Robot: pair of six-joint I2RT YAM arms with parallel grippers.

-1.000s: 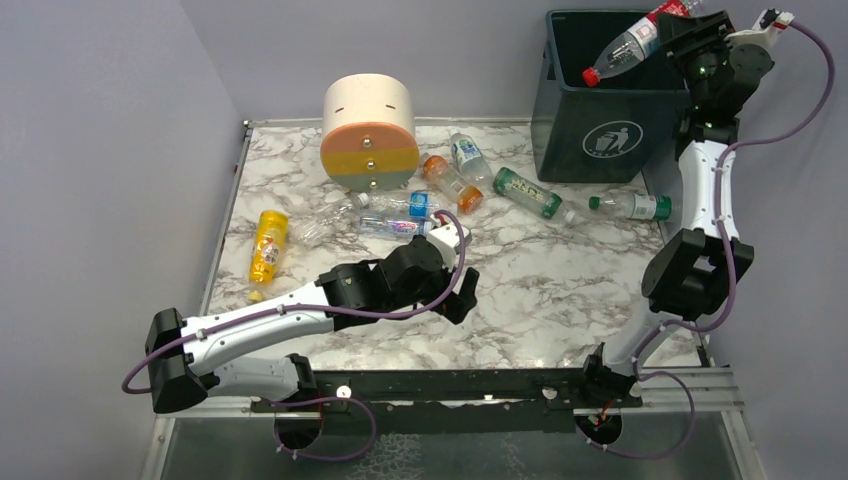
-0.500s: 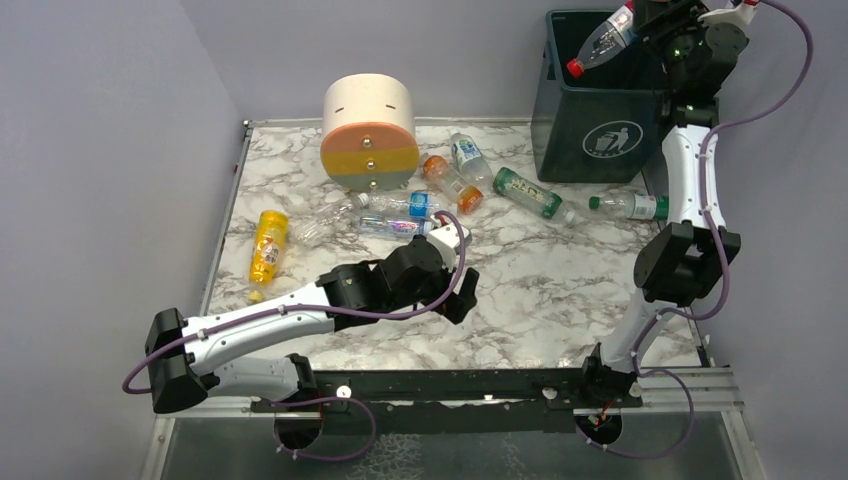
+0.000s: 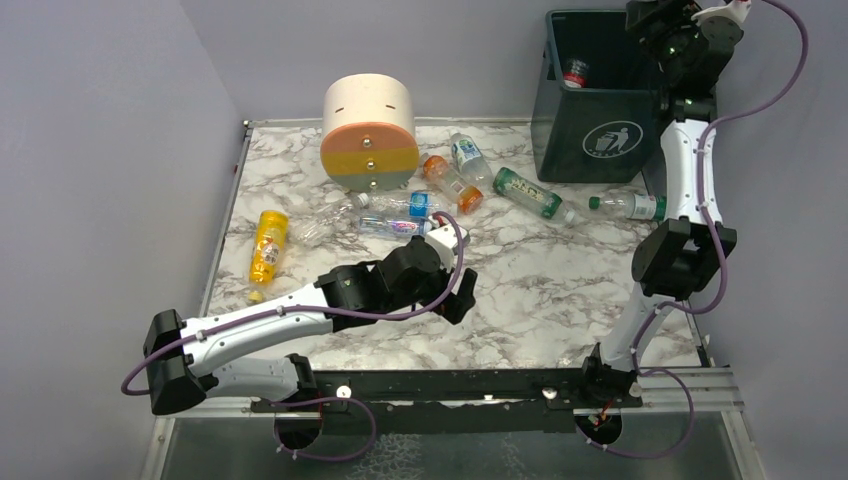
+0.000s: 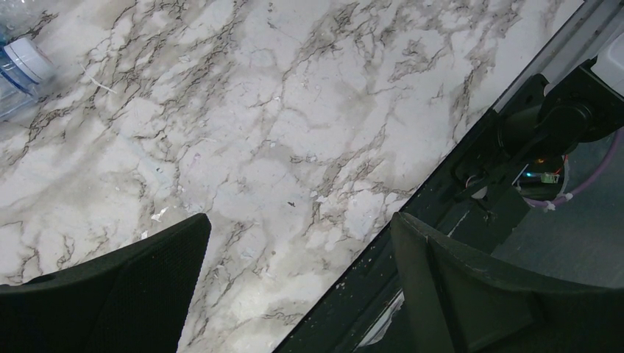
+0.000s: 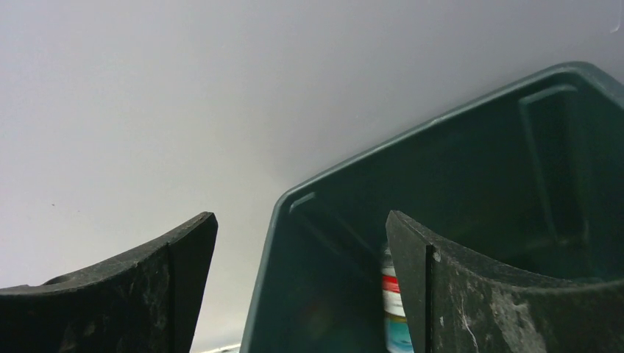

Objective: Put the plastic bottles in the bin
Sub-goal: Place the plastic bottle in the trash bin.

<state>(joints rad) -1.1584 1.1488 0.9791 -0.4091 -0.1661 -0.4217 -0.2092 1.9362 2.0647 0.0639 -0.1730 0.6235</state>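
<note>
The dark teal bin [image 3: 600,120] stands at the table's back right. High over its right rim, my right gripper [image 3: 652,18] is open and empty. A clear bottle with a red cap [image 3: 575,72] is inside the bin. The right wrist view shows the bin's rim [image 5: 441,118] and the blurred bottle [image 5: 392,294] beside my right finger; that gripper [image 5: 302,243] holds nothing. Several plastic bottles lie on the marble: a yellow one [image 3: 267,245], an orange one [image 3: 450,182] and green-labelled ones [image 3: 528,192]. My left gripper [image 3: 462,295] hangs open and empty low over the marble [image 4: 298,228].
A cream cylindrical drawer unit [image 3: 368,130] stands at the back centre. Another green-labelled bottle [image 3: 630,206] lies beside the right arm, in front of the bin. A bottle's white cap [image 4: 22,62] shows at the left wrist view's top left. The black front rail [image 4: 456,191] is under the left gripper.
My right gripper opened and let go of the red-capped bottle, which dropped into the bin. The right wrist also shifted a little left over the bin. The left arm stayed still.
</note>
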